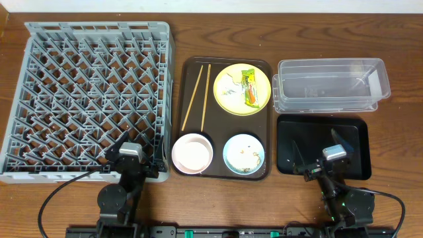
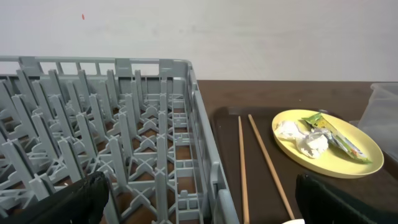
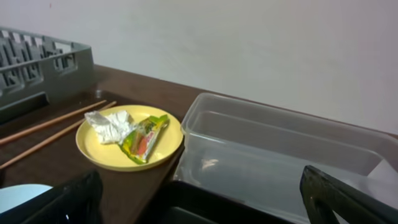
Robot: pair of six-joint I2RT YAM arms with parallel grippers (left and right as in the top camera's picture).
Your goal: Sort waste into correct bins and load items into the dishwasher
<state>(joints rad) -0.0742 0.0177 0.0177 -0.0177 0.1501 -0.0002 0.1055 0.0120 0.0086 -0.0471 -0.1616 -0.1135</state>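
The pale yellow plate (image 1: pixel 241 88) sits at the back of the brown serving tray (image 1: pixel 187 67) and holds the snack wrapper (image 1: pixel 250 88) and the white tissue (image 1: pixel 228 82); the wrist views show them too (image 2: pixel 339 140) (image 3: pixel 144 138). Two chopsticks (image 1: pixel 197 96) lie left of the plate. The white-pink bowl (image 1: pixel 192 153) and the light blue bowl (image 1: pixel 244 153), with crumbs inside, sit at the tray's front. The grey dish rack (image 1: pixel 86 92) is at the left. The clear tub (image 1: pixel 329 84) and black tray (image 1: pixel 353 135) are at the right. My left gripper (image 1: pixel 129 157) is open at the rack's front right corner. My right gripper (image 1: pixel 322 157) is open over the black tray. No cup shows.
The brown wooden table (image 1: pixel 218 205) runs along the front, with arm bases and cables at its near edge. A pale wall stands behind the table in both wrist views.
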